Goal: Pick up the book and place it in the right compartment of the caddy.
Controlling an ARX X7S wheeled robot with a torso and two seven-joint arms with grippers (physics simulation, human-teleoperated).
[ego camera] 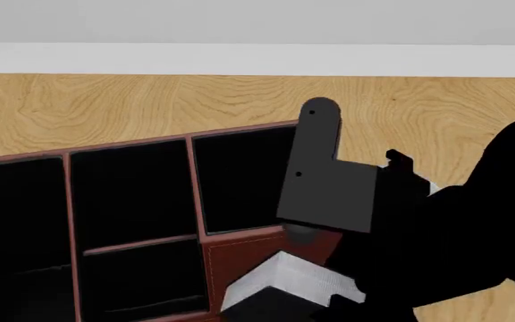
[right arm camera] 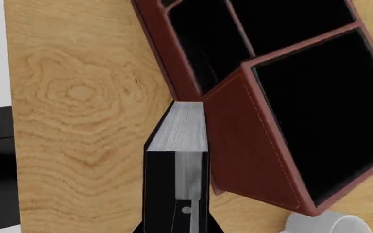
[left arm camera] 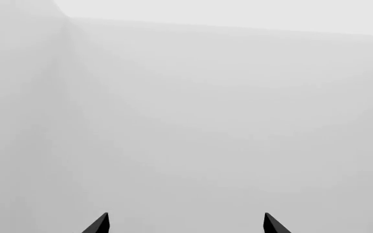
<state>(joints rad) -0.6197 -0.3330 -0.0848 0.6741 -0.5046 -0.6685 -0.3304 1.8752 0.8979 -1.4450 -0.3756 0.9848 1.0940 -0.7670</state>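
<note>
The right tool (right arm camera: pixel 173 225) is clamped on the small thick black hardcover book (right arm camera: pixel 177 145), its white page edges facing up, with one black cover on each side. The book hangs just outside the reddish-brown leather-look caddy (ego camera: pixel 239 258), beside the outer wall of the tall black-lined right compartment (right arm camera: pixel 322 102), whose mouth stands open and unobstructed. Bare light wooden surface (ego camera: pixel 150 100) stretches from the caddy to the far edge. A white cylindrical object (right arm camera: pixel 329 224) sits near the caddy's corner. The left tool (left arm camera: pixel 186 225) shows two tips spread wide, holding nothing.
</note>
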